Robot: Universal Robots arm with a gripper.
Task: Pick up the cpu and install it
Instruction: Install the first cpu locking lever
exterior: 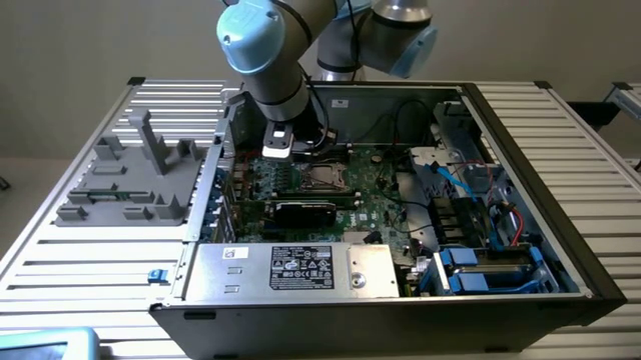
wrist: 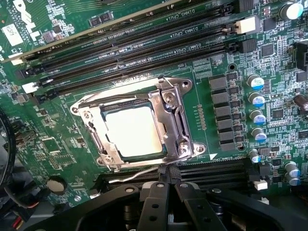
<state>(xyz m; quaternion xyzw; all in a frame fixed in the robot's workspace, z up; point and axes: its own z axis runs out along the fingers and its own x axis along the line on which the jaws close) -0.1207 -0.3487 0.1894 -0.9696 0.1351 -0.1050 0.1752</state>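
Inside the socket frame [wrist: 139, 130], the cpu [wrist: 134, 131] sits seated; the pincer [wrist: 166, 185], closed empty, could snag its thin lever [wrist: 139, 174].

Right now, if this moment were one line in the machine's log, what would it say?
gripper: shut, holding nothing | cpu: seated in socket on motherboard | position: gripper just beside socket, inside open computer case
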